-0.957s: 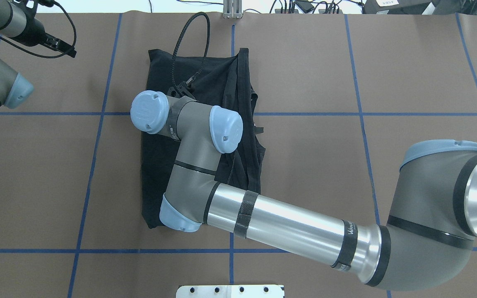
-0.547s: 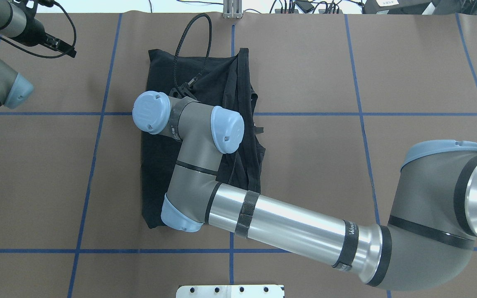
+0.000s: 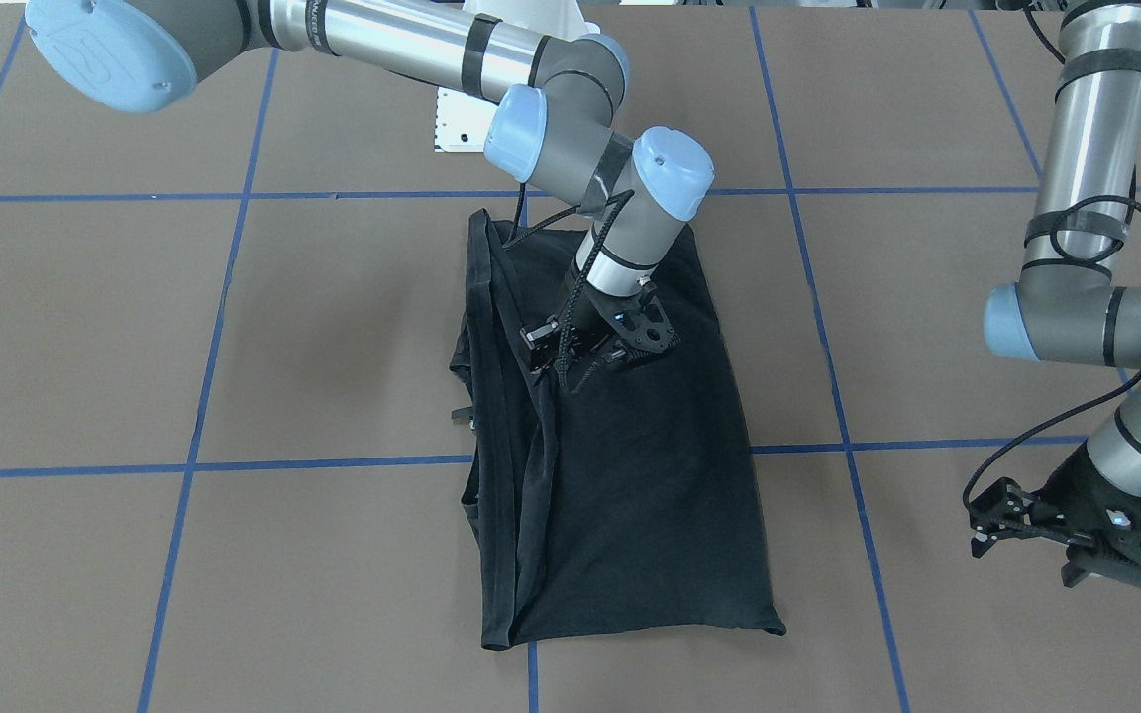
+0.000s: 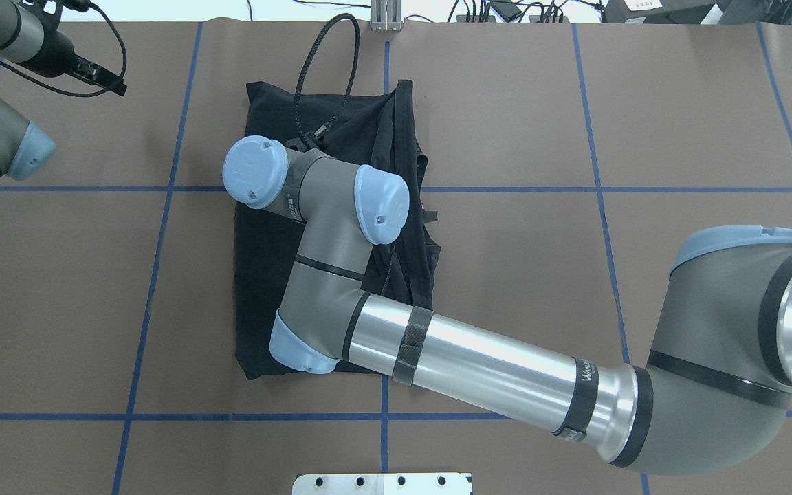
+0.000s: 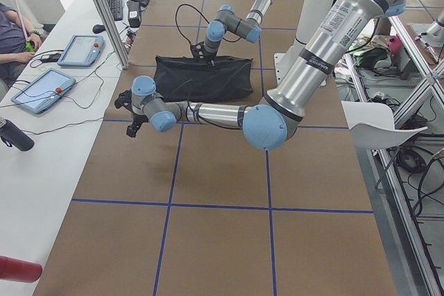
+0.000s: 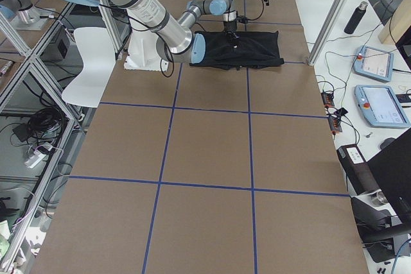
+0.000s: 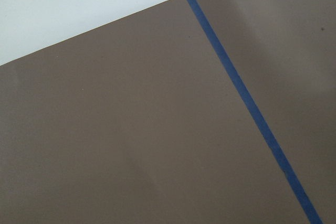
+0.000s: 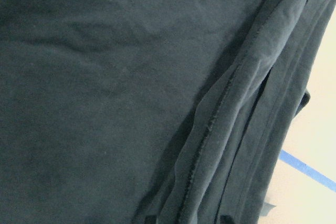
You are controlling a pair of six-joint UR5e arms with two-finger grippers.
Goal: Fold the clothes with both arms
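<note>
Cloth fills nearly the whole right wrist view: the black T-shirt [image 8: 105,103], only plain fabric showing, with a ridge of stacked hems [image 8: 220,119] running toward 1 o'clock. The overhead view gives the wider picture. The shirt lies folded into a long rectangle on the brown table [image 4: 678,137], just toward 11 o'clock from the centre, with its bunched edges along the 3 o'clock side. There, though, the right arm [image 4: 492,357] reaches across and its blue-capped wrist joints cover the tool. The front-facing view shows the right gripper [image 3: 595,356], pointing down low over the middle of the shirt, next to the bunched edge. Whether its fingers are spread or pressed together, and whether they touch the cloth, I cannot tell (black against black). The left gripper [image 3: 979,530] hangs well apart from the shirt, at 4 o'clock in the front-facing view, above bare table. Its fingers are too small and dark to tell their state. The left wrist view shows brown table, a strip of blue tape [image 7: 247,108] and a white surface beyond the edge. From the left end view, two tablets [image 5: 80,50] lie on a white side bench at 10 o'clock.
</note>
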